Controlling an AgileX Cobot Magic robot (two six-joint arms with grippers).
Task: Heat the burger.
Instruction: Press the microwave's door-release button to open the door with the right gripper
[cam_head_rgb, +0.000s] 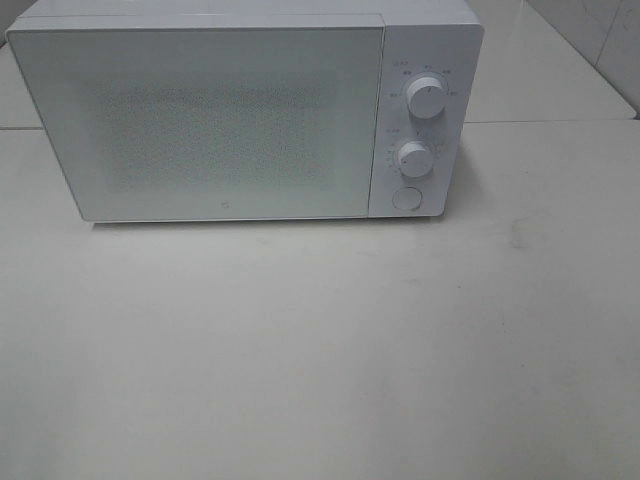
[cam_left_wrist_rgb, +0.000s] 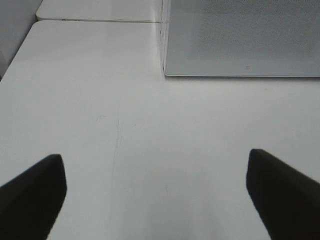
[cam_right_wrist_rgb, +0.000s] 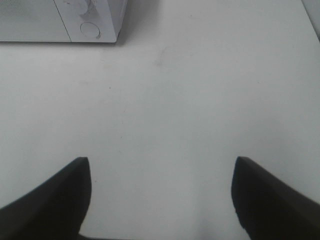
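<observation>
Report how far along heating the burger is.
Done: nothing that can be confirmed. The microwave is shut and no burger shows in any view; whether it is inside cannot be told. In hand: nothing. The left pincer and right pincer are open and empty over the table. Left: possibly everything; at least setting the knobs.

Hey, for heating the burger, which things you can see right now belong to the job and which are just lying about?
Belongs to the job: microwave, door shut, with its two knobs and button; left gripper, open and empty; right gripper, open and empty. The burger is not in view.
Lying about: nothing seen, only the white table.
</observation>
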